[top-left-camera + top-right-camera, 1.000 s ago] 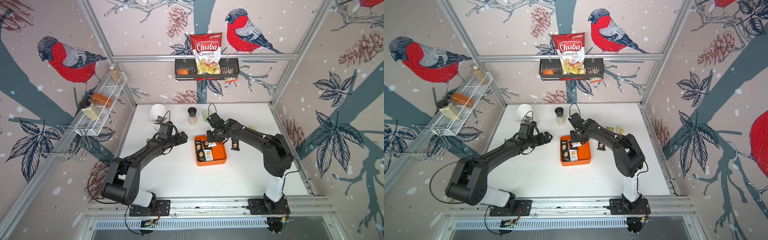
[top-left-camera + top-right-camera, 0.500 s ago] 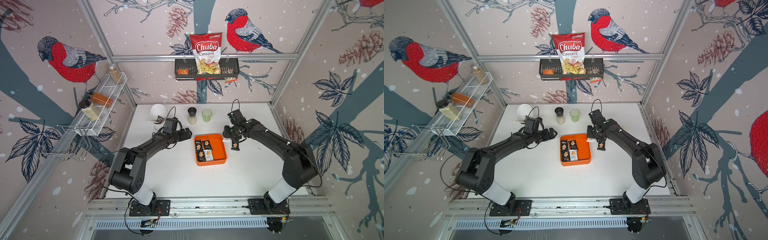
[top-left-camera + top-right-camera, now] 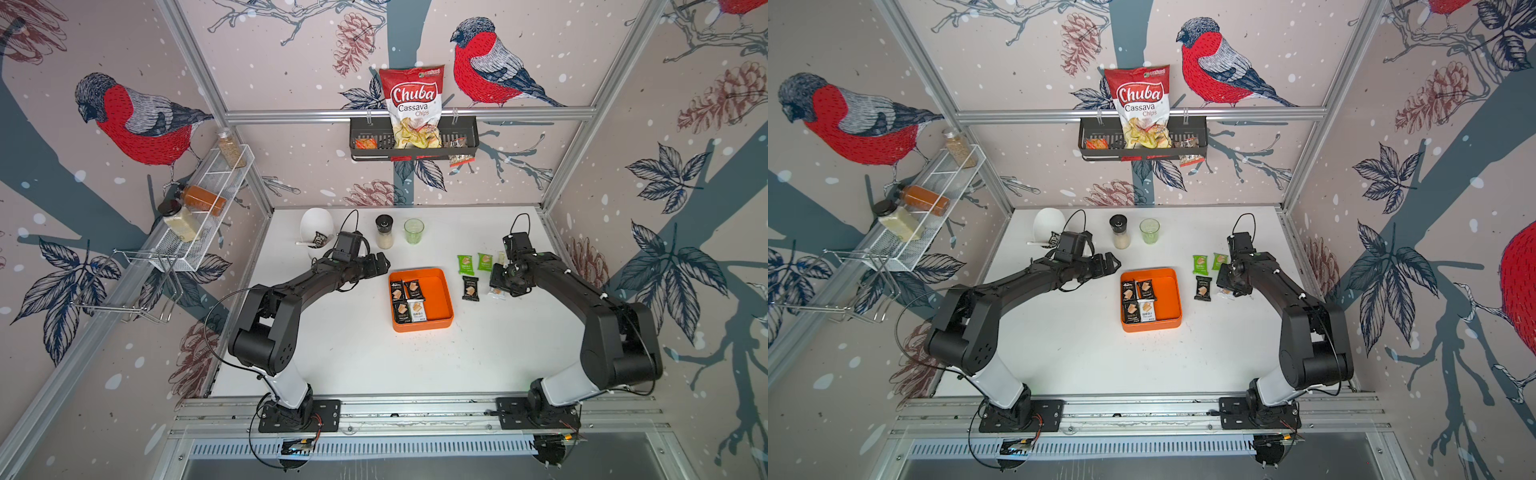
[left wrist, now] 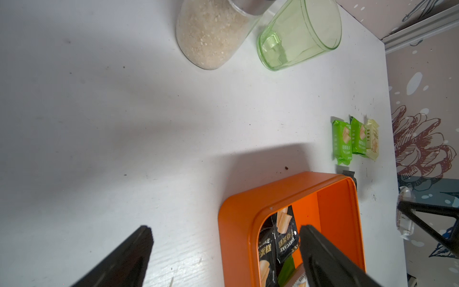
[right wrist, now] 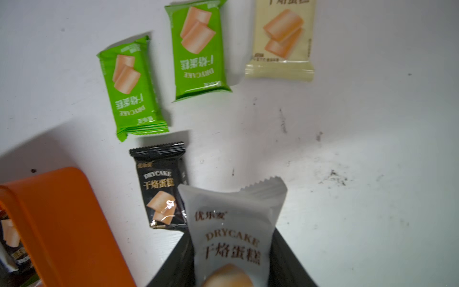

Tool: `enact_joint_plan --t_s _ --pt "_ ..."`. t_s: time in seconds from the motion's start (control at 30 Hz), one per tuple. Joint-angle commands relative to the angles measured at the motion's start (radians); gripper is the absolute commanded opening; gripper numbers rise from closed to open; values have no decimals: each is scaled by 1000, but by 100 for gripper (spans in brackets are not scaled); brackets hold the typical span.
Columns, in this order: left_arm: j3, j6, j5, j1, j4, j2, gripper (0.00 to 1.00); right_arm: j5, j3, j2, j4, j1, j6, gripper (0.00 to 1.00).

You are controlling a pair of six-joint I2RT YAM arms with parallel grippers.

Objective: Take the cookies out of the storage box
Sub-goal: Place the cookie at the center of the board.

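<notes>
The orange storage box [image 3: 437, 291] [image 3: 1168, 291] sits mid-table and holds several cookies [image 3: 407, 301], black ones and a white one. My right gripper [image 3: 498, 286] [image 5: 231, 238] is shut on a white cookie packet [image 5: 233, 218], low over the table to the right of the box. On the table near it lie a black packet [image 3: 470, 288] [image 5: 161, 186], two green packets [image 3: 465, 264] [image 5: 131, 87] and a pale yellow one [image 5: 280, 39]. My left gripper [image 3: 380, 264] [image 4: 226, 229] is open at the box's far left corner, empty.
A spice jar [image 3: 384, 232], a green cup [image 3: 414, 230] and a white bowl [image 3: 316, 227] stand along the back of the table. A black wall basket [image 3: 465, 143] holds a Chuba chips bag [image 3: 413, 104]. A white wire rack [image 3: 216, 187] hangs on the left wall.
My right gripper has carried the white packet from the box's far edge out to the right, past the black packet. The left gripper has edged right toward the box.
</notes>
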Motion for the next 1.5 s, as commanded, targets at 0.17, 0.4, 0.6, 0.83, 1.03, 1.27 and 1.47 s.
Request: enact_joint_plan --t_s 0.17,0.4,0.6,0.83,1.03,1.27,1.47 --pt "1 10 -4 0 -4 -10 96 -6 47 117 56 -13 -76 46" --pt "-48 -2 -32 0 4 -53 96 -22 74 184 77 -13 -91 46" --pt "-82 -10 -51 0 2 -90 96 -41 86 225 89 -5 -101 46" --pt "-88 -1 -63 -1 -15 -109 96 -18 84 243 90 13 -101 58" --pt "-90 -6 -66 0 -7 -111 96 18 80 197 70 15 -96 66" --pt "-91 -13 -63 -1 8 -103 96 36 119 134 24 35 -71 65" --pt "-90 -18 -47 0 13 -91 96 38 205 118 -3 132 -28 65"
